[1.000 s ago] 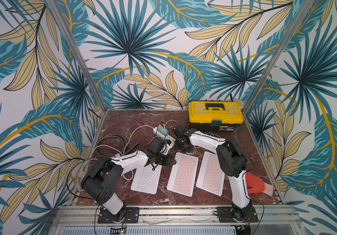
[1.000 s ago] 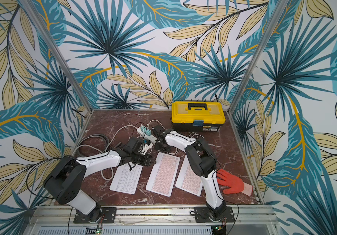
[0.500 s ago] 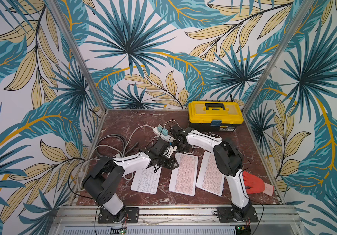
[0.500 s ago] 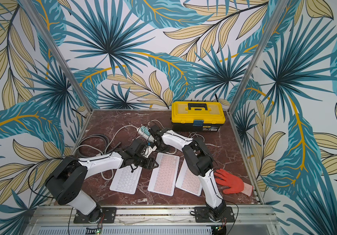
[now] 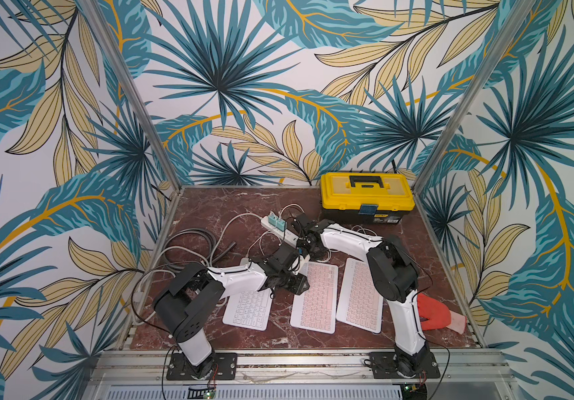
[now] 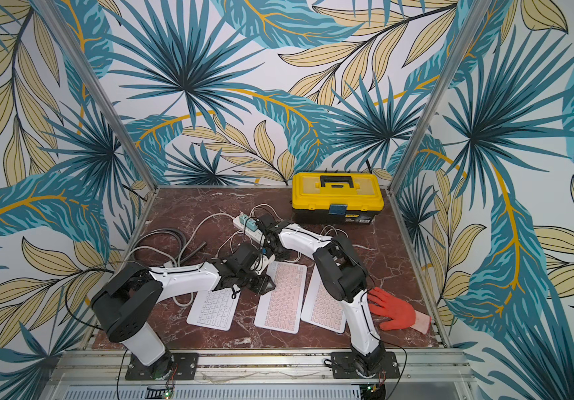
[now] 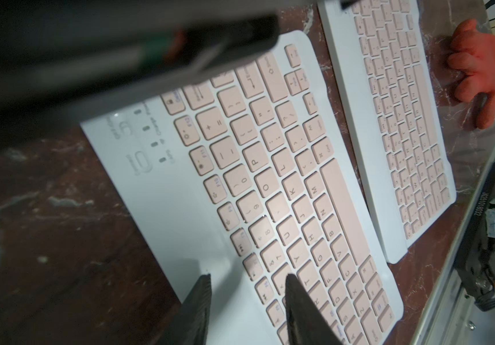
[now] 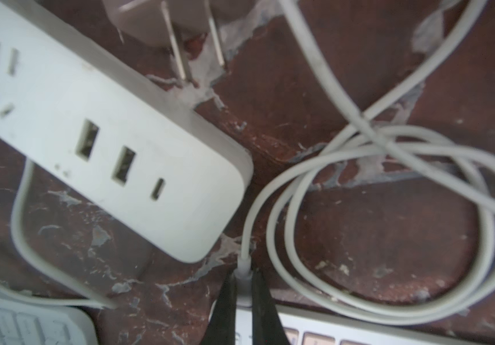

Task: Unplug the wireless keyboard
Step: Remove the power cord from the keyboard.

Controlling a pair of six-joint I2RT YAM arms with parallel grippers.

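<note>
Middle pink keyboard (image 5: 315, 298) lies flat up front. Left gripper (image 7: 247, 279) is half open and empty, tips down at the key surface. Looks like it's bracing the board against the pull. At the far edge, right gripper (image 8: 242, 277) is pinched tight on the white plug (image 8: 243, 265), which looks seated, not yet out. Power strip (image 8: 120, 143) sits just beyond.

middle keyboard (image 5: 315, 301): pink keys, front centre of surface (image 5: 209, 214)
toolbox (image 5: 367, 201): yellow, back right corner
glove (image 5: 438, 311): red, front right corner
</note>
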